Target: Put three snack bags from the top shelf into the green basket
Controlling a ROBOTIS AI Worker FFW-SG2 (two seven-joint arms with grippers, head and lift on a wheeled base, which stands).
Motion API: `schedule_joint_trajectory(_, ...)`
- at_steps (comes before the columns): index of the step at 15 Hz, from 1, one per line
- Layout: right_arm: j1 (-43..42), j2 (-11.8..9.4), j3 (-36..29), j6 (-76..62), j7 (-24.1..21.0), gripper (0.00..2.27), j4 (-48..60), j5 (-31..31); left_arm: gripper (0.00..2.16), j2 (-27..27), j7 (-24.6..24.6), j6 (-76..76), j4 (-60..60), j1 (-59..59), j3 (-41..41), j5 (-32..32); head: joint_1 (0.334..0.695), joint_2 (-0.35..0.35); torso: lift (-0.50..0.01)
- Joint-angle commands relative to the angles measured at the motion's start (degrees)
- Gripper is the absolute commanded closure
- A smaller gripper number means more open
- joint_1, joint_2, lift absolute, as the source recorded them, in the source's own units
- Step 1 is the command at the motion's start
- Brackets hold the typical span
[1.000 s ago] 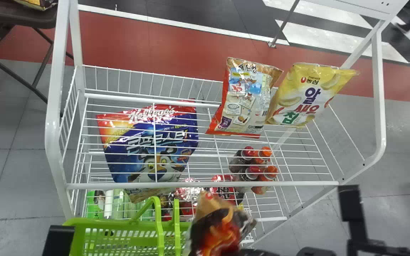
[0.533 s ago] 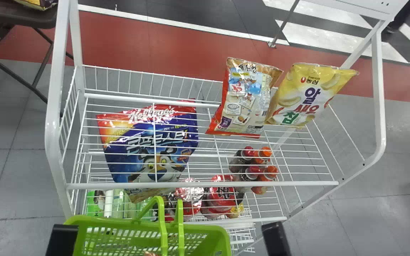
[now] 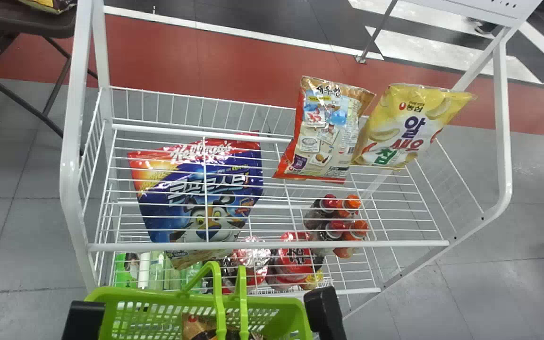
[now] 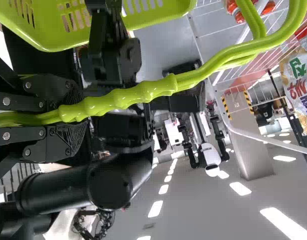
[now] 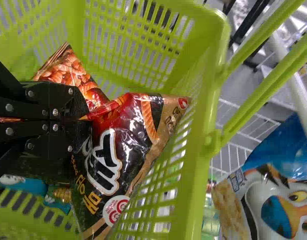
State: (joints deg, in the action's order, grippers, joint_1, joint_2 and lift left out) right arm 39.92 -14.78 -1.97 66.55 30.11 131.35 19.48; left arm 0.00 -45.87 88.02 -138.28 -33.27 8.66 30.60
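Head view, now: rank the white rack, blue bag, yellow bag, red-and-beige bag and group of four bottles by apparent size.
1. White rack
2. Blue bag
3. Yellow bag and red-and-beige bag: too alike to rank
4. Group of four bottles

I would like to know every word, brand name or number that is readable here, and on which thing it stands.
"Kellogg's": blue bag; the larger word below is crossed by wires, I cannot read it surely.
"새우깡": beige bag; its other print is too small.
"농심", "알새우칩": yellow bag.
Black bag in the green basket: large letters, turned, not surely readable.
Red pack: not surely readable.
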Motion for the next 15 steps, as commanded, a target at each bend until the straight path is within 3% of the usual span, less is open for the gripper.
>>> schedule_joint_trajectory(1,-1.0,-0.2,1.4,-1.4,0.5,1.86,-2.3,0.2,2.14,-0.1,0.1,0.0,-0.2,0.0,0.3,-0.1,0.695,-0.35,-0.05)
schedule_joint_trajectory(2,-1.0,-0.2,1.7,-0.8,0.4,1.02,-2.1,0.3,2.14,-0.1,0.3,0.0,-0.3,0.0,0.5,-0.2,0.695,-0.35,-0.05)
schedule_joint_trajectory(3,-0.5,-0.4,1.5,0.4,0.2,0.0,-0.8,0.4,2.14,-0.1,0.5,0.0,-0.2,0.0,0.4,-0.3,0.695,-0.35,-0.05)
schedule_joint_trajectory(9,3.3,-0.4,-8.0,14.3,0.5,0.05,12.1,0.3,2.15,-0.1,0.7,0.0,0.1,0.4,0.4,-0.4,0.695,-0.35,-0.05)
schedule_joint_trajectory(11,3.5,0.4,-12.4,14.3,1.7,0.05,13.1,3.2,2.14,-0.1,0.8,0.0,0.4,0.7,0.4,-0.4,0.695,-0.35,-0.05)
schedule_joint_trajectory(13,3.5,1.7,-17.5,10.1,3.6,0.05,14.2,6.8,2.14,-0.1,0.7,0.0,0.5,0.7,0.1,-0.4,0.695,-0.35,-0.05)
schedule_joint_trajectory(15,3.6,2.5,-21.3,-3.7,4.1,0.05,14.4,8.3,2.14,-0.1,0.3,0.0,0.6,0.7,-0.2,-0.3,0.695,-0.35,-0.05)
